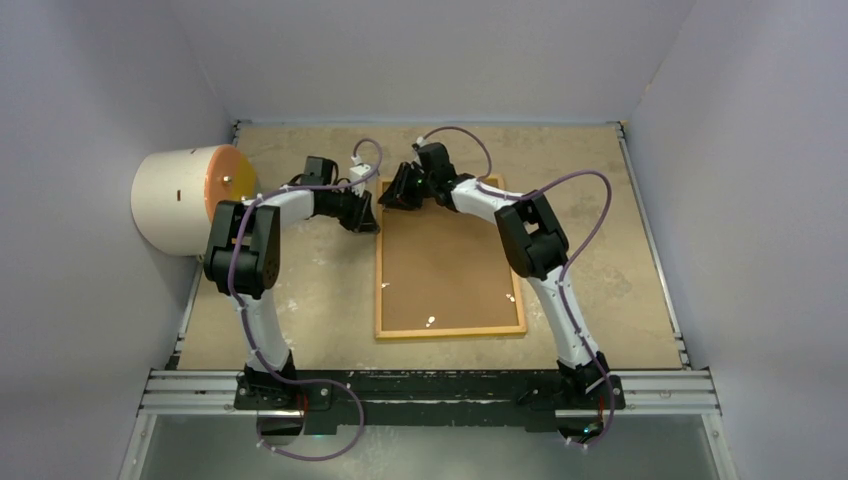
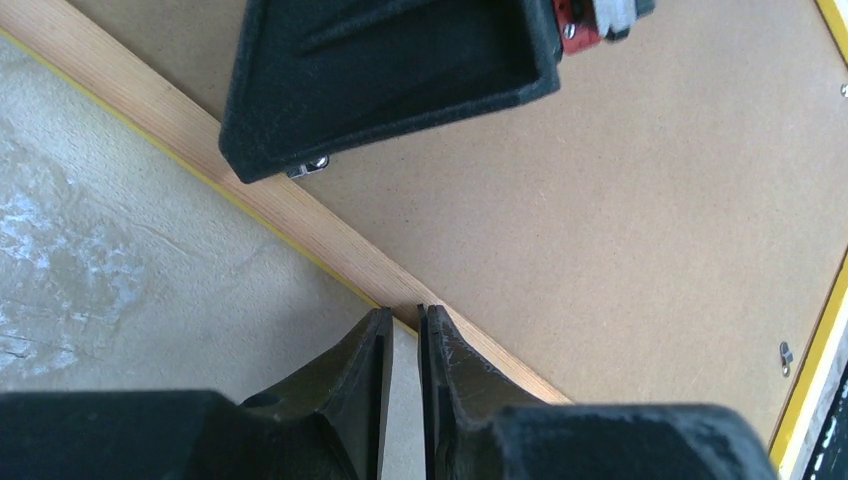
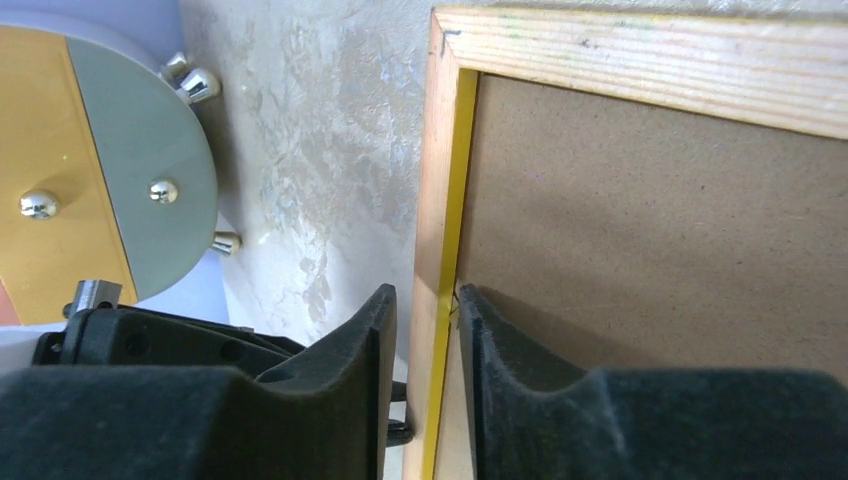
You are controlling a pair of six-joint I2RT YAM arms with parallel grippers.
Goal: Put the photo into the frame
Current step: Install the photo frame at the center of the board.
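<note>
The frame (image 1: pixel 450 331) lies face down on the table, light wood back up, thin yellow edges showing. A brown backing board (image 1: pixel 445 265) fills it. The photo is hidden. Both grippers meet at the frame's far-left corner. My left gripper (image 1: pixel 365 215) (image 2: pixel 403 312) rests its tips on the outer edge of the left rail (image 2: pixel 200 130), the jaws a narrow slit apart with only table showing between them. My right gripper (image 1: pixel 392 195) (image 3: pixel 425 292) straddles that same rail (image 3: pixel 437 180), one finger outside it and one on the board, with a sliver of gap beside the wood.
A white drum with an orange face (image 1: pixel 185 198) (image 3: pixel 60 150) stands at the table's left edge, close behind the left arm. Small metal clips (image 2: pixel 786 355) sit along the board's edge. Grey walls enclose the table on three sides.
</note>
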